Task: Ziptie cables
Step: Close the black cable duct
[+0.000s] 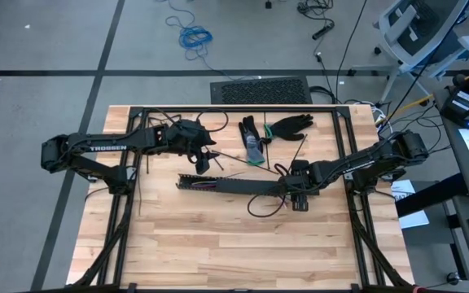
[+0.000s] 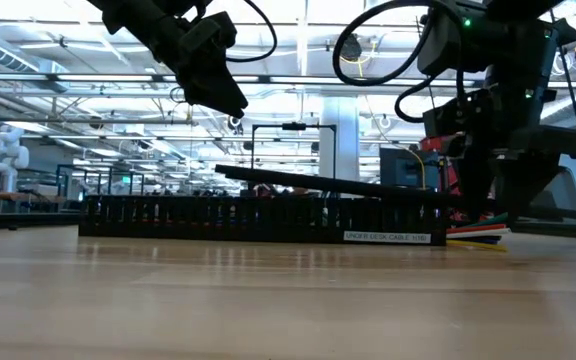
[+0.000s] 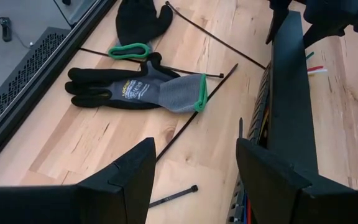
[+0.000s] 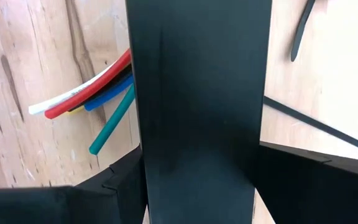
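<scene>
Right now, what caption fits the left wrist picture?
Left end effector open above zipties and gloves, beside the black rail.

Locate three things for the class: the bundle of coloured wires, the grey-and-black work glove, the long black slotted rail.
coloured wires (image 4: 86, 99), right wrist view, red wire's free end
work glove (image 3: 135, 87), left wrist view, palm
slotted rail (image 2: 258, 217), low view, side wall

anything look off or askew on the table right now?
Yes. The lid of the black slotted rail is tilted, up at one end rather than seated; the right gripper is shut on it. The cables stick out of the rail's end. Two work gloves and loose zipties lie scattered behind.
</scene>
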Controlling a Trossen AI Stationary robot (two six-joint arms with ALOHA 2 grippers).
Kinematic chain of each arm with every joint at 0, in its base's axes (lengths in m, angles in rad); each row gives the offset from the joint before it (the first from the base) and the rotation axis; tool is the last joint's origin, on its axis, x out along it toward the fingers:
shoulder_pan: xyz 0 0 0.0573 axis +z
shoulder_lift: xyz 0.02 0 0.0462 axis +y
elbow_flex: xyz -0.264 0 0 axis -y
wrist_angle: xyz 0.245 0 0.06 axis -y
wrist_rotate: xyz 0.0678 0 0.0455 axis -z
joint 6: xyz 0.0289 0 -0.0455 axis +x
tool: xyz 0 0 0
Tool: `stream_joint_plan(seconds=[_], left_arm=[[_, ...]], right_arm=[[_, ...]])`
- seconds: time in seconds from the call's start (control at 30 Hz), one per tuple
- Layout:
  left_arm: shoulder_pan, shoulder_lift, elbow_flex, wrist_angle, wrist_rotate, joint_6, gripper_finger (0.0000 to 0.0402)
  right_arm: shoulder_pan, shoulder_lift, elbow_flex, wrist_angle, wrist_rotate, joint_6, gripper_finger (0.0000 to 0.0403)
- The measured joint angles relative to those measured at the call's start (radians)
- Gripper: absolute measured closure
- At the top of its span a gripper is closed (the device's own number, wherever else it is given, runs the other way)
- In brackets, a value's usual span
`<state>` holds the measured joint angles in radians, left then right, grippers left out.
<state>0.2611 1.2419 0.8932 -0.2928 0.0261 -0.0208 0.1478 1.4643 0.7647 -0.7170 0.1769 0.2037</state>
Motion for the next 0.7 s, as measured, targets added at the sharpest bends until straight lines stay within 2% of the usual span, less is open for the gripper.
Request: stream_joint_plan(seconds=[0.23,0.3,0.37,0.53,0.7], left_arm=[[-0.001,0.0,0.0,0.0,0.0,-0.008,0.0185],[-0.009,0.01,0.0,0.0,-0.016,-0.076,0.0185],[-0.021,0.036,0.0,-0.016,-0.025,-0.128,0.0185],[-0.075,0.15,0.0,0.003,0.071,-0.09,0.0185],[-0.119,0.223,0.0,0.003,0.08,-0.102,0.0185]], right_arm=[[0.0,0.0,0.0,-0.005,0.001,-0.006,0.0167],[0.0,0.0,0.0,-0.005,0.001,-0.006,0.0167],[0.0,0.0,0.0,-0.005,0.001,-0.006,0.0167],[0.0,0.0,0.0,-0.006,0.004,-0.001,0.0167],[-0.003,0.0,0.0,-0.012,-0.001,0.059,0.0167]])
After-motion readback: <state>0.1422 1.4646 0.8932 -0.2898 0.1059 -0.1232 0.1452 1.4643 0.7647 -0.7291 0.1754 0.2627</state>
